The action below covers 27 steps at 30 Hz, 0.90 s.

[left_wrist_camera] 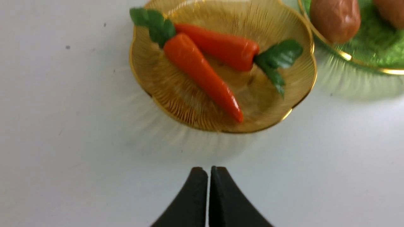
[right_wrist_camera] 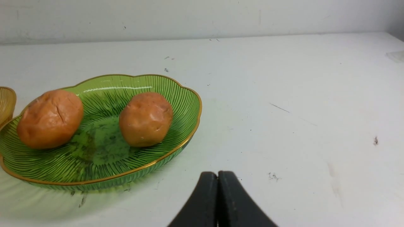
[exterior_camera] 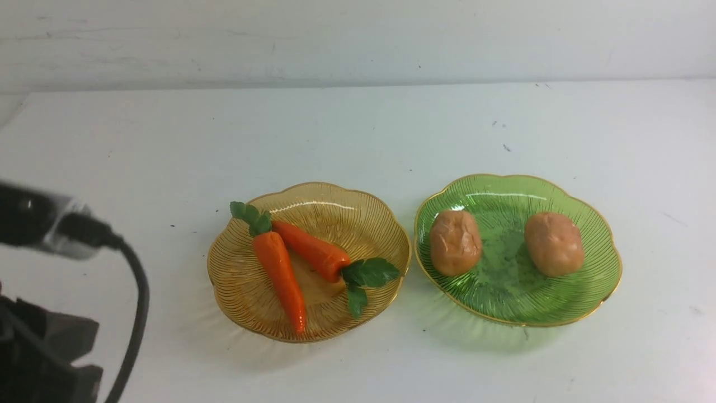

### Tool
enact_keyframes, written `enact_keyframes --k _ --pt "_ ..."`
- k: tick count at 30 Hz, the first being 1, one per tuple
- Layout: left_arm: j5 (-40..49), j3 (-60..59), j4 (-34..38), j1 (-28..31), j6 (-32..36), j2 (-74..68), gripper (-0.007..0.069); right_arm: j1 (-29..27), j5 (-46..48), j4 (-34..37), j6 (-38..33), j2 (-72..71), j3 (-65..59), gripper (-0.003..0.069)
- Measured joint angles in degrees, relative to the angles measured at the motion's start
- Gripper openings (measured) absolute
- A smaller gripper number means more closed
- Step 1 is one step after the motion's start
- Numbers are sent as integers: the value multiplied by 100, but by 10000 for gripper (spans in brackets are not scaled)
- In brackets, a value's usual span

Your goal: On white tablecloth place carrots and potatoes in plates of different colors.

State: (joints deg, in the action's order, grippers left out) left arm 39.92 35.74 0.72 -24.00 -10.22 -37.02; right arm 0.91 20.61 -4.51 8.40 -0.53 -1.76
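Note:
Two orange carrots (exterior_camera: pixel 282 271) (exterior_camera: pixel 313 252) with green tops lie crossed in the amber-yellow plate (exterior_camera: pixel 235 280), also in the left wrist view (left_wrist_camera: pixel 197 64) (left_wrist_camera: pixel 221 47) (left_wrist_camera: pixel 300 91). Two tan potatoes (exterior_camera: pixel 455 242) (exterior_camera: pixel 554 243) lie in the green plate (exterior_camera: pixel 593 296), also in the right wrist view (right_wrist_camera: pixel 50 118) (right_wrist_camera: pixel 145 119) (right_wrist_camera: pixel 186 104). All rest on the white tablecloth (exterior_camera: pixel 358 134). My left gripper (left_wrist_camera: pixel 208 170) is shut and empty, short of the amber plate. My right gripper (right_wrist_camera: pixel 217 175) is shut and empty, beside the green plate.
The left arm's dark body and cable (exterior_camera: pixel 131 313) fill the front view's lower left corner. A pale wall (exterior_camera: pixel 358 39) rises behind the table's far edge. The two plates stand close together, rims nearly touching.

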Motion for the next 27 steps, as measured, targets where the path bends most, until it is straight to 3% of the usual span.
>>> enact_keyframes --k 12,19,27 --pt "62 -260 8 0 -4 38 -3 0 0 0 0 0 0 -15" --pt "-194 -543 -465 15 -241 219 -3 0 0 0 0 0 0 -15" --pt "-1416 -2065 -597 1062 -87 2079 -3 0 0 0 0 0 0 -15"
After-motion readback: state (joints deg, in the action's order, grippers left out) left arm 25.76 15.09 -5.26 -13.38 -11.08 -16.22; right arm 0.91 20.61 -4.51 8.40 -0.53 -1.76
